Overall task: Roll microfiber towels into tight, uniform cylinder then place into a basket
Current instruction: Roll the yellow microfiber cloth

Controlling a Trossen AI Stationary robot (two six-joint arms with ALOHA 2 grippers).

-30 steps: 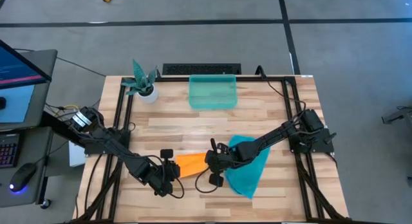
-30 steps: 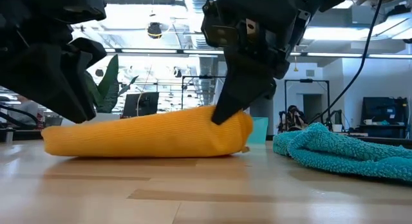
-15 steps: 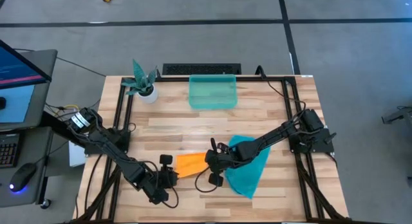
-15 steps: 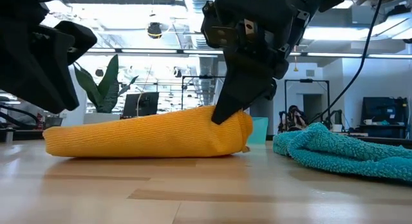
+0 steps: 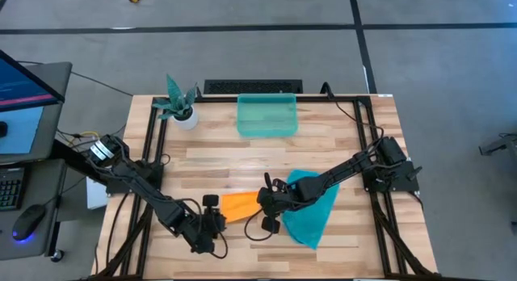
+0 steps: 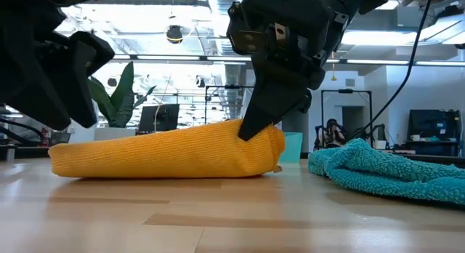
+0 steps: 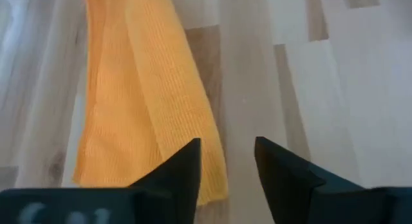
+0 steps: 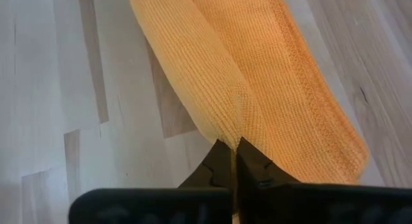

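Orange towel (image 7: 138, 95) folded lengthwise on wood table (image 7: 335, 89); left gripper (image 7: 226, 161) jaws parted, holding nothing.

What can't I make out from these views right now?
- High view: the orange towel has both ends hidden under the left gripper and right gripper.
- Low view: the basket is mostly hidden behind that towel.
- Low view: the teal towel is cut off by the picture's edge.

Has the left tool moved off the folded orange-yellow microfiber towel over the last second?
Yes. The left tool has backed away from the folded orange-yellow microfiber towel's end, toward the wooden table's front-left corner, and now stands open just clear of it.
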